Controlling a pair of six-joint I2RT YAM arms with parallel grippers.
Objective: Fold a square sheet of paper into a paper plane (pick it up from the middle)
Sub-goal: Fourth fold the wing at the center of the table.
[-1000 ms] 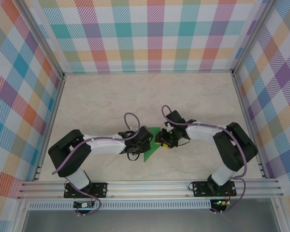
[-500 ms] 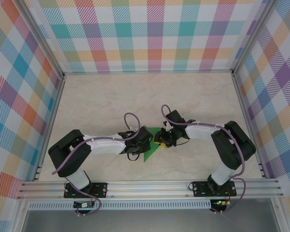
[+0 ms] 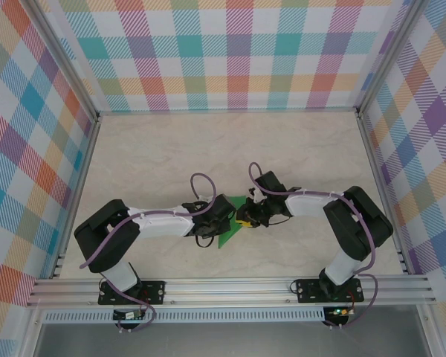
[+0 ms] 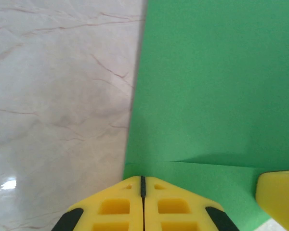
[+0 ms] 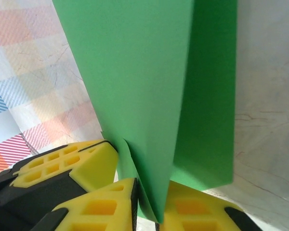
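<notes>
The paper (image 4: 212,86) was bright green, plain and thin, already folded rather than a flat square. From above it showed as a narrow triangular shape in the middle of the table (image 4: 58,96), between the two arms, its point toward the near edge. In the left wrist view one straight edge ran up the frame against the pale marbled surface, and a low crease crossed the sheet just beyond the fingertips, casting a thin shadow. In the right wrist view two layers stood on edge, the front one tapering down to a sharp corner and the one behind it ending in a square-cut lower edge.

The left tool (image 4: 143,187) was closed, its yellow fingers pressed flat together at the paper's near edge; I could not tell whether paper was caught in the seam. The right tool (image 5: 151,211) was closing on the paper, the tapered corner between its yellow fingers (image 5: 106,207). The two tools were close beside each other at the sheet.
</notes>
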